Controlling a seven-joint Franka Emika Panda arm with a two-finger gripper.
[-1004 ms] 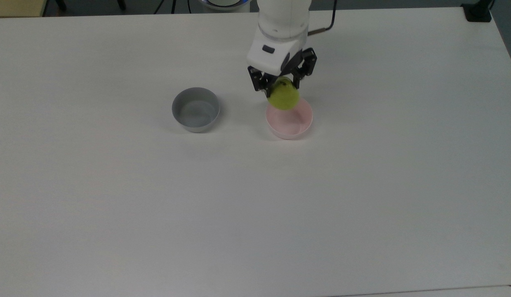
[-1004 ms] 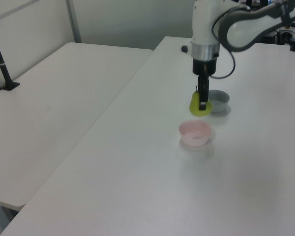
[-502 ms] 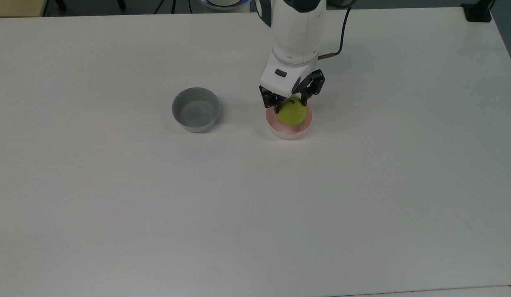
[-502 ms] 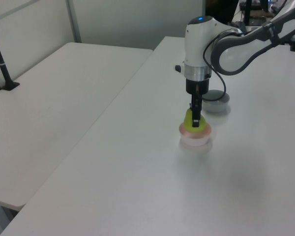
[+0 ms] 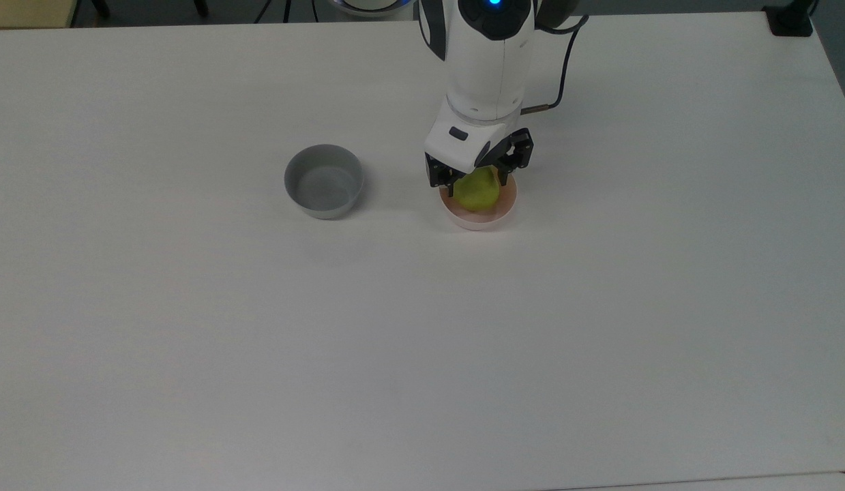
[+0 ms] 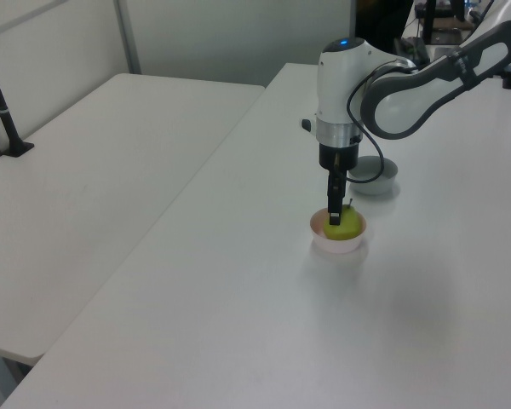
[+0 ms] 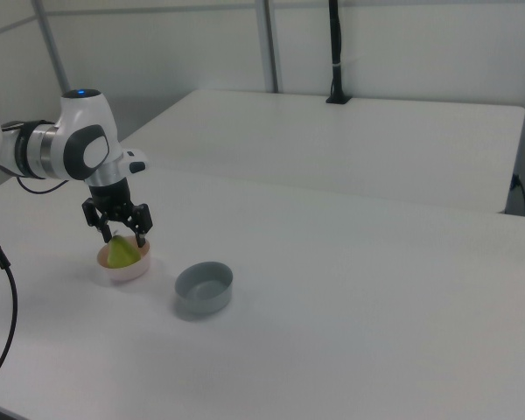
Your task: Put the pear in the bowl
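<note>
The white worktop (image 5: 190, 327) carries two small bowls, side by side but apart. The white arm (image 5: 489, 61) comes down from the far edge in the top view and stands about vertical over the pink one. The grey bowl (image 5: 324, 181) is at the top view's left of it, w/ nothing inside (in the right view it is at the right of the pink one). The bowl (image 5: 478, 217), pale pink inside and whitish outside, sits under the claw (image 5: 478, 179). The pear (image 5: 477, 191), yellow-green, is down inside the bowl, its top above the rim. The black fingers (image 5: 506, 164) stand on both sides of the pear's upper part, but they have let it go
</note>
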